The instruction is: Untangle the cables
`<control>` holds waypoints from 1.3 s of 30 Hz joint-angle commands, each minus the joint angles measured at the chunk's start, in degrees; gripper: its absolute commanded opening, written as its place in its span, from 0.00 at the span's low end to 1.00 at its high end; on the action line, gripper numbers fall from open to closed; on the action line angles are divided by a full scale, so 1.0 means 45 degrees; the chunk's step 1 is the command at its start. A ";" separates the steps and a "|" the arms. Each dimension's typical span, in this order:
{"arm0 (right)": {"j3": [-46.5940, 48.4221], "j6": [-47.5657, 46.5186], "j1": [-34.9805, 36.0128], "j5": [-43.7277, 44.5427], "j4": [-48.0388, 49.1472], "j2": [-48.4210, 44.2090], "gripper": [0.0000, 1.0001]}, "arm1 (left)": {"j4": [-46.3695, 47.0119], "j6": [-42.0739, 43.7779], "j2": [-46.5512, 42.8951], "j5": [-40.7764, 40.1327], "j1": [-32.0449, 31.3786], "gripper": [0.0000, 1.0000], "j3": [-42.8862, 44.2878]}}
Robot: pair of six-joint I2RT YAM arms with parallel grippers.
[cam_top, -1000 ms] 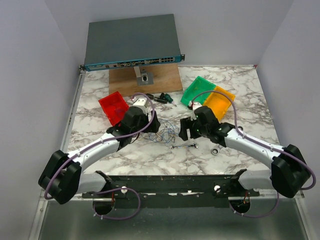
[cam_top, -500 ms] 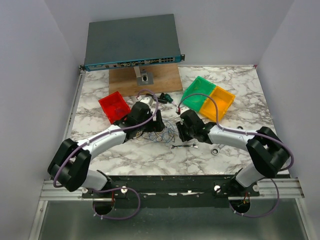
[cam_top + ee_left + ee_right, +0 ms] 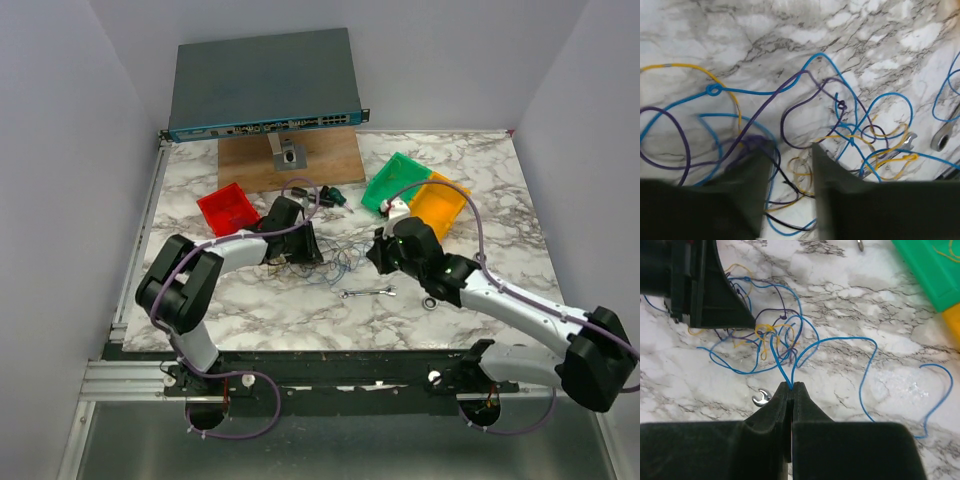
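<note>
Right wrist view: the right pincer [image 3: 791, 386] is shut tight on one blue loop of the cables [image 3: 771, 340], a loose heap on the table [image 3: 880, 315] between the arms. The left pincer [image 3: 792, 155] is slightly open over them, gripping nothing. They look light and floppy; grab single strands

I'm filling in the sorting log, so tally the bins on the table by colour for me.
Red bin: 1
Green bin: 1
Yellow bin: 1
Total: 3
</note>
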 commanded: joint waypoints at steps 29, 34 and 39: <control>0.8993 0.2288 0.0033 1.1041 -0.6794 -0.2020 0.01 | 0.1907 0.0571 -0.5471 -0.2668 0.0041 0.00 -0.3370; 0.9299 0.2080 -0.0237 1.0152 -0.6036 -0.1022 0.01 | 0.1989 0.0644 -0.5666 -0.2773 0.0040 0.00 -0.3484; 0.9461 0.1925 -0.1536 0.9073 -0.5254 0.0005 0.01 | 0.1904 0.0781 -0.5416 -0.2650 0.0022 0.00 -0.3340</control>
